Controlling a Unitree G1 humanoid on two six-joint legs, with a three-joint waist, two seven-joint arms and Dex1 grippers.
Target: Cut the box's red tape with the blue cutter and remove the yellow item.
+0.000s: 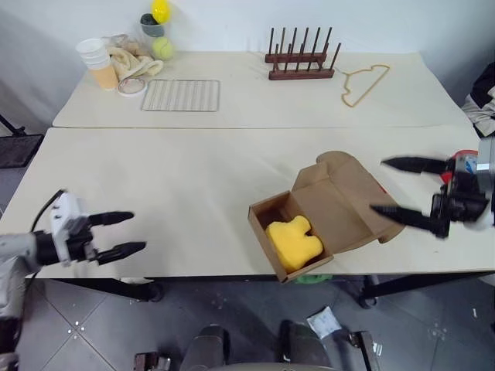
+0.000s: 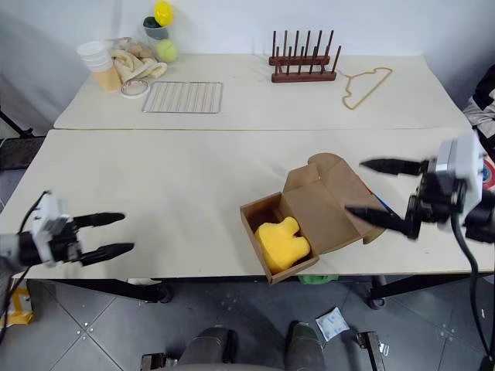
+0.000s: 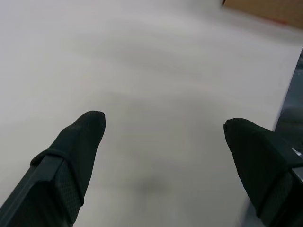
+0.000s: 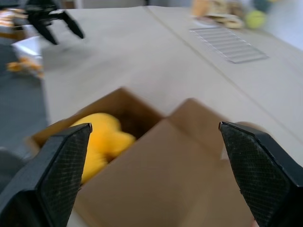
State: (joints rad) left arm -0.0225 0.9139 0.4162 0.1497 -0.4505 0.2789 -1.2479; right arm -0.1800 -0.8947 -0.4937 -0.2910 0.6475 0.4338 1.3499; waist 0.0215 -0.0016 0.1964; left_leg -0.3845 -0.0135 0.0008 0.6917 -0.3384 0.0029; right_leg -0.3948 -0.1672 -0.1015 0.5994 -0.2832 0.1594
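The box, brown cardboard, lies open near the table's front edge with its lid folded back to the right. The yellow item sits inside it, also seen in the right wrist view as the yellow item. My right gripper hovers open and empty just right of the lid, pointing left at it. My left gripper is far to the left over bare table by the front edge, open and empty, well apart from the box. The red tape and the blue cutter are partly out of view.
On the far table stand a wire rack, a wooden peg rack, a hanger-shaped wire, stacked cups and a tennis ball. A red roll lies behind my right gripper. A person's sleeve shows at the right edge.
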